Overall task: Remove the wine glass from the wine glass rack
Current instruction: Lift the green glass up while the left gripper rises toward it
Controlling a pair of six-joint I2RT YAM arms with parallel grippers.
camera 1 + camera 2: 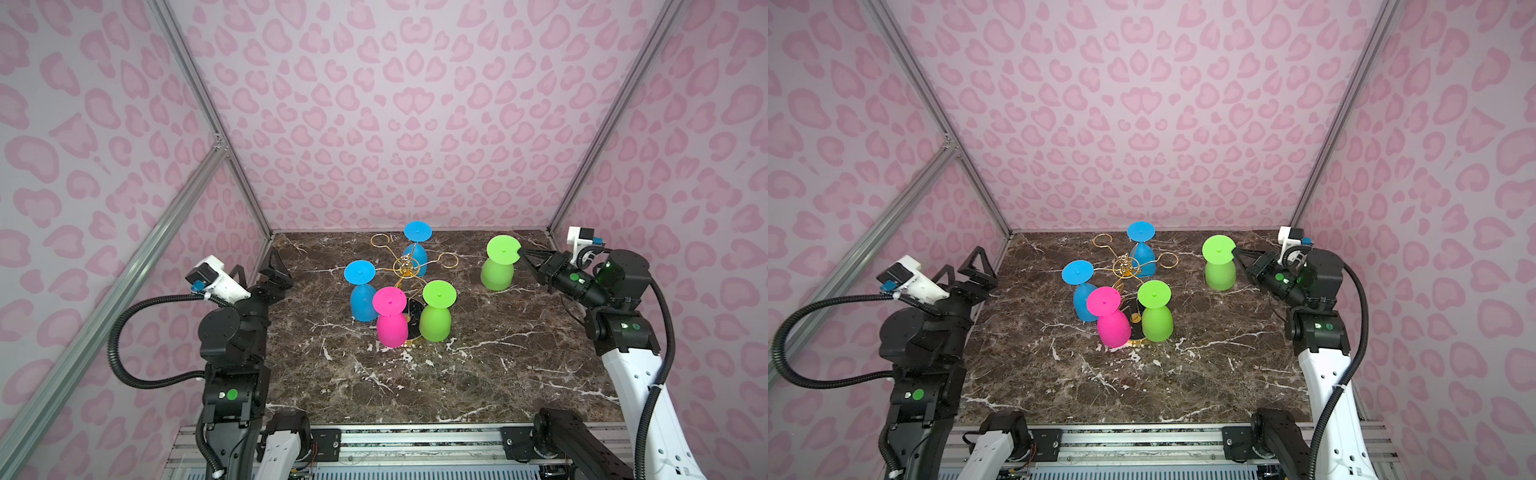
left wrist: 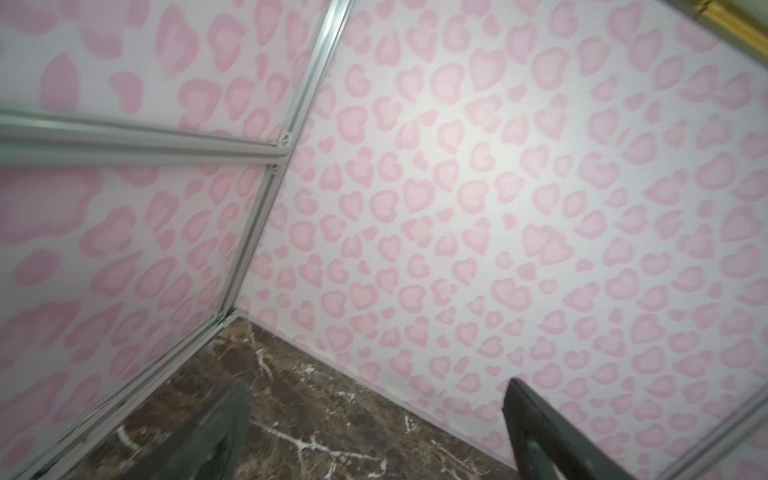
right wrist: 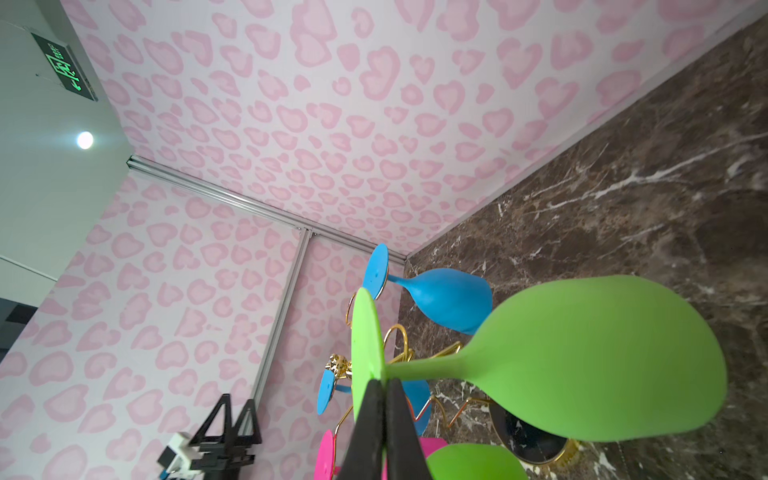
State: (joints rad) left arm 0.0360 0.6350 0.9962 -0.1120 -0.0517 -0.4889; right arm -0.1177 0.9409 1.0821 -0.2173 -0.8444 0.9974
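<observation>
The gold wire wine glass rack stands mid-table on a round black base. Upside down on its arms hang two blue wine glasses, a pink one and a green one. Right of the rack and apart from it is another green wine glass, bowl down. My right gripper is shut on the edge of its foot. Its bowl is clear of the table. My left gripper hangs open and empty at the far left.
Two rack loops carry nothing. The dark marble table is boxed in by pink patterned walls on three sides, with aluminium posts at the corners. A metal rail runs along the front edge.
</observation>
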